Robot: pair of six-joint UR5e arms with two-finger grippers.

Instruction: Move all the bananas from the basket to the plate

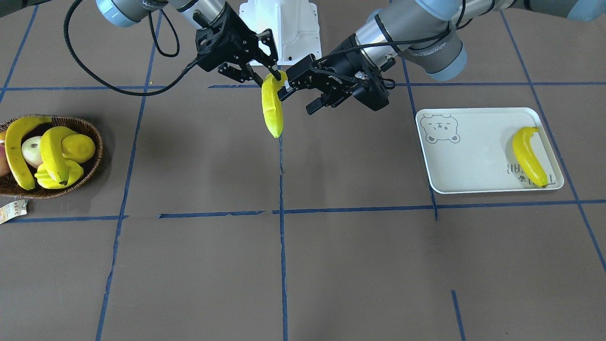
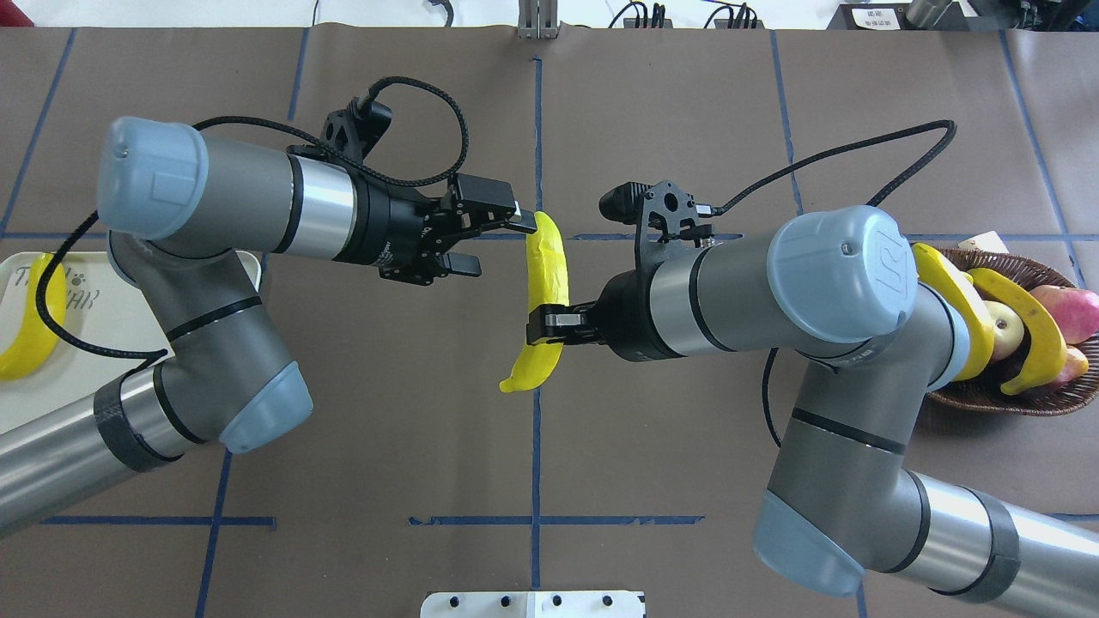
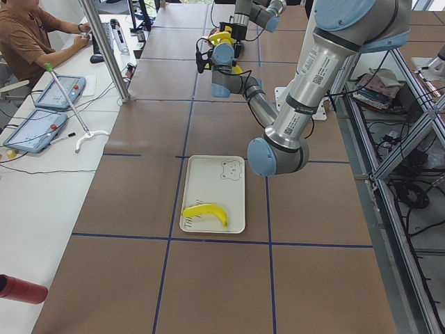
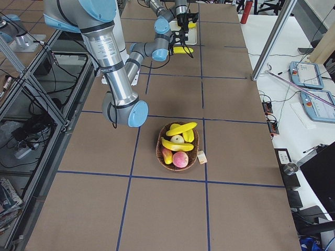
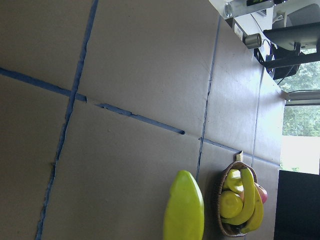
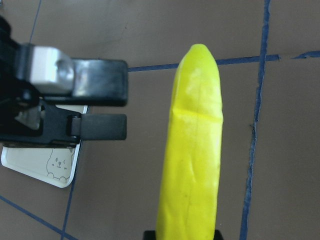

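A yellow banana (image 1: 272, 108) (image 2: 547, 283) hangs in the air over the table's middle. My right gripper (image 1: 270, 75) (image 2: 549, 323) is shut on the end nearest the robot. My left gripper (image 1: 299, 97) (image 2: 503, 247) stands open just beside the banana's other end, its fingers (image 6: 95, 82) apart from the fruit (image 6: 192, 150). The wicker basket (image 1: 97, 158) (image 2: 987, 402) holds two bananas (image 1: 16, 151) (image 1: 53, 154). One banana (image 1: 528, 157) (image 2: 30, 330) lies on the white bear plate (image 1: 473, 156) (image 3: 212, 188).
The basket also holds a round yellow fruit (image 1: 79, 147), a pale apple (image 1: 32, 150) and a red apple (image 2: 1073, 311). A paper tag (image 1: 12, 210) lies beside it. The white robot base (image 1: 284, 28) stands behind the grippers. A person (image 3: 28, 35) sits at a side table.
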